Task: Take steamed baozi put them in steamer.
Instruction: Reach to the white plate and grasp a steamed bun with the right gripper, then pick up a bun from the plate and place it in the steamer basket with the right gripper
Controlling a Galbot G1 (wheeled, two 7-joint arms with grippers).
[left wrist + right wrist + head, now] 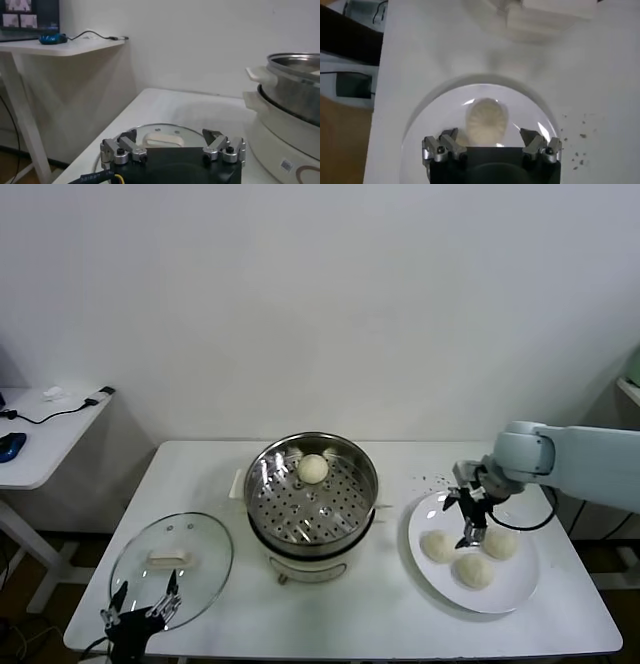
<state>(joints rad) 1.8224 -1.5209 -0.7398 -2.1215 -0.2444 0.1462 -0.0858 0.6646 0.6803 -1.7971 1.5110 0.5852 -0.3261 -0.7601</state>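
The steamer (311, 494) stands at the table's middle, with one baozi (313, 468) on the far side of its perforated tray. Three more baozi (437, 546) (472, 570) (499, 543) lie on a white plate (515, 590) at the right. My right gripper (468, 519) is open, just above the plate between the buns; in the right wrist view (490, 137) one baozi (486, 120) lies between its spread fingers. My left gripper (141, 602) is open and empty over the glass lid's near edge, at the front left.
A glass lid (171, 560) with a white knob lies flat at the front left, also in the left wrist view (162, 137). A white side table (45, 429) with a cable and a blue object stands beyond the left edge. Small dark crumbs (435, 480) dot the table behind the plate.
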